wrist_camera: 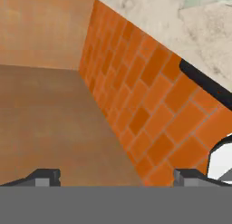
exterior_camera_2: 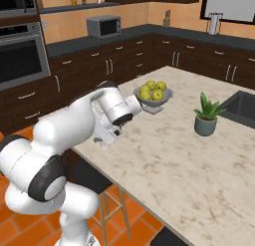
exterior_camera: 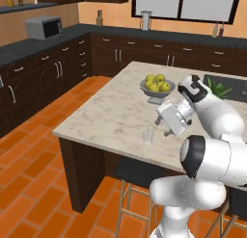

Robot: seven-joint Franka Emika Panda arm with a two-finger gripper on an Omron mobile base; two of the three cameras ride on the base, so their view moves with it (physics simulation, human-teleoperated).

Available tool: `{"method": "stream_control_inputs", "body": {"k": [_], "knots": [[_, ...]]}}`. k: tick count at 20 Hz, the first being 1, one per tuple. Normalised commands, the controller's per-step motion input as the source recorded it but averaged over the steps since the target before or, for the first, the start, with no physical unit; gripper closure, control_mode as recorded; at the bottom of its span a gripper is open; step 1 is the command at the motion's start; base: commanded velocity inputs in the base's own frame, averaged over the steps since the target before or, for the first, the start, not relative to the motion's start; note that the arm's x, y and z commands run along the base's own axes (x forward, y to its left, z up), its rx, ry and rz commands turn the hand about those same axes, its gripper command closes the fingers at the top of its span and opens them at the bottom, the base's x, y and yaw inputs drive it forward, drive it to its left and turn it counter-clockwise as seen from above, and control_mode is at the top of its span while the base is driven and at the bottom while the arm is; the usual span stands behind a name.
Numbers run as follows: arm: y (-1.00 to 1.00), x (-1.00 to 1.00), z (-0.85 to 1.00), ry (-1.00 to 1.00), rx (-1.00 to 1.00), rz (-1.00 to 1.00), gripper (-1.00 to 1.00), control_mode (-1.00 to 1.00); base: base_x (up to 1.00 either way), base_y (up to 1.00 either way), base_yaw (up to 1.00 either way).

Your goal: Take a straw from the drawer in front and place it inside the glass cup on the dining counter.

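while the gripper (wrist_camera: 116,175) hangs wide open and empty, the glass cup (exterior_camera: 148,135) stands near the dining counter (exterior_camera: 103,121) edge.

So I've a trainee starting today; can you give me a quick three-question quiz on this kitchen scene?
1. True or false: the glass cup already holds a straw.
2. What stands nearest the sink on the dining counter? A) microwave B) potted plant C) kettle
3. Fill in: the bowl on the counter holds yellow-green ____.

Key:
1. False; the cup looks empty, and the gripper is open with nothing between its fingertips.
2. B, the potted plant.
3. Fruit; they look like apples.
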Motion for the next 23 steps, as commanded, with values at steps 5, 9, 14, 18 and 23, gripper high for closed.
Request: {"method": "stream_control_inputs", "body": {"k": [5,9,14,18,23], "knots": [[0.94,-0.4,-0.14,-0.12,-1.0,-0.03,-1.0,-1.0,0.0,0.0,0.0],[0.79,-0.21,-0.1,-0.2,-1.0,-0.11,-1.0,-1.0,0.0,0.0,0.0],[0.38,-0.24,-0.2,-0.25,-0.95,-0.19,-1.0,-1.0,0.0,0.0,0.0],[-0.07,-0.19,-0.16,-0.59,-0.19,-0.14,-1.0,-1.0,0.0,0.0,0.0],[-0.23,-0.41,0.51,-0.72,0.08,-0.01,-1.0,-1.0,0.0,0.0,0.0]]}}
